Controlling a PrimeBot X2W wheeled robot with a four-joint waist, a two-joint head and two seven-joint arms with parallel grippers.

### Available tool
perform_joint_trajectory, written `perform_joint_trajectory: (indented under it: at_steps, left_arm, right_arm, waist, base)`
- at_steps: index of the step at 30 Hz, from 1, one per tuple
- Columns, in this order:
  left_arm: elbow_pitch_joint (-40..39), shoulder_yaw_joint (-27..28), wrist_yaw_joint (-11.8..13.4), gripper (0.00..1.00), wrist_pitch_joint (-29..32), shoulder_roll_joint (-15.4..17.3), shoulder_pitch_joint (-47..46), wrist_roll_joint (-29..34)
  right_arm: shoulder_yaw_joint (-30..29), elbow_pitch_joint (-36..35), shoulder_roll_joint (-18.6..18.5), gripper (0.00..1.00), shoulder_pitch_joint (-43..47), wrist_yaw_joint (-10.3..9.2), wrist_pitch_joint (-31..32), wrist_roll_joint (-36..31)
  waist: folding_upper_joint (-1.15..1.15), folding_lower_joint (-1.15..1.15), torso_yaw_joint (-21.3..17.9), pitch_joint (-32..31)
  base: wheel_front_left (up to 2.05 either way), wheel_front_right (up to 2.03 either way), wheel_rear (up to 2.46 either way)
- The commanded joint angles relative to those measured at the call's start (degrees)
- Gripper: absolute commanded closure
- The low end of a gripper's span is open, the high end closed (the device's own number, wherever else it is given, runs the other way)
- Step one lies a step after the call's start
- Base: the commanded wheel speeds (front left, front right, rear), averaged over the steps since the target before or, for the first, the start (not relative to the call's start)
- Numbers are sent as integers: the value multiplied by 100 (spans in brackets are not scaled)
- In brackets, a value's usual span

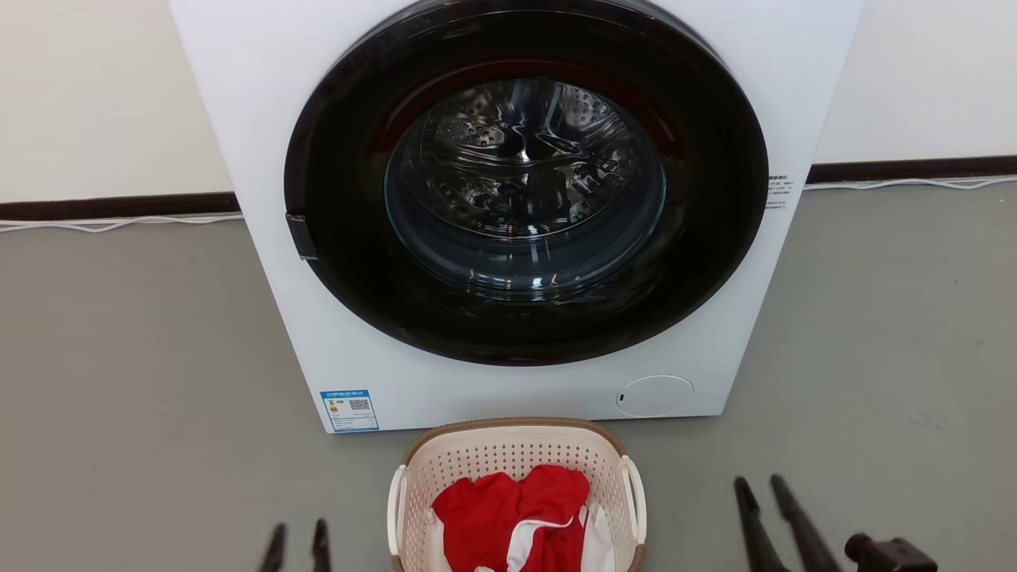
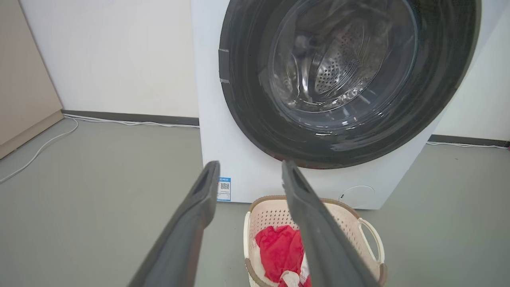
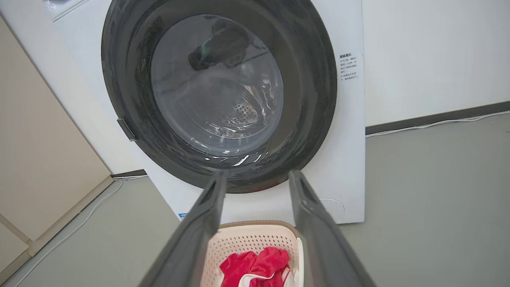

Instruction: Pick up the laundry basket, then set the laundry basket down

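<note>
Left gripper's fingers are standing apart, nothing between them. Same for the right gripper's fingers. Neither pair is touching anything. In the head view the left gripper is sitting near-left of the laundry basket, fairly close; the right gripper is sitting further out on the right, well apart.

Basket is resting on the grey floor, just in front of the white front-load washer, roughly centred under its dark round door. Not lifted yet, so I'm reading this as the approach.

Doing it well: I'd be bringing each gripper in level to its own side, left handle and right handle, closing on both together and lifting evenly, otherwise the basket is likely tipping. Right arm is needing the longer inward travel.

Materials: basket is looking like rigid cream plastic, perforated walls, rounded-rectangular, brown woven-look rim. Handles are thin white loops, smooth, probably slippery. Load is soft red cloth with white trim, lying loosely, likely light. Floor is looking smooth and matte.
</note>
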Motion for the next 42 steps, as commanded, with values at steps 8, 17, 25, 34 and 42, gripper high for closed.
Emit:
perform_joint_trajectory:
  at_steps: [8, 17, 25, 34, 42]
  left_arm:
    - [171, 30, -64, 100, 84, -9, -81, -415]
    - [249, 83, -162, 100, 195, 10, -223, -959]
    - [329, 140, -263, 100, 309, 24, -366, -1499]
    - [411, 208, -373, 100, 440, 37, -522, -2103]
    - [464, 274, -470, 100, 559, 45, -656, -2635]
  right_arm:
    - [-17, 113, -19, 100, 8, 2, 79, 395]
    - [-52, 124, -45, 100, -89, 5, 187, 913]
    - [-92, 128, -65, 100, -182, 7, 299, 1427]
    - [-143, 129, -83, 100, -283, 10, 429, 2000]
    - [-193, 129, -97, 100, -372, 13, 549, 2505]
  waist:
    - [-1, 12, -6, 11]
    - [-1, 0, -13, 48]
    - [-1, 0, -21, 75]
    - [-1, 0, -29, 106]
    - [-1, 0, -37, 134]
  base:
    - [0, 0, 0]
    - [0, 0, 0]
    - [0, 0, 0]
    - [0, 0, 0]
    - [0, 0, 0]
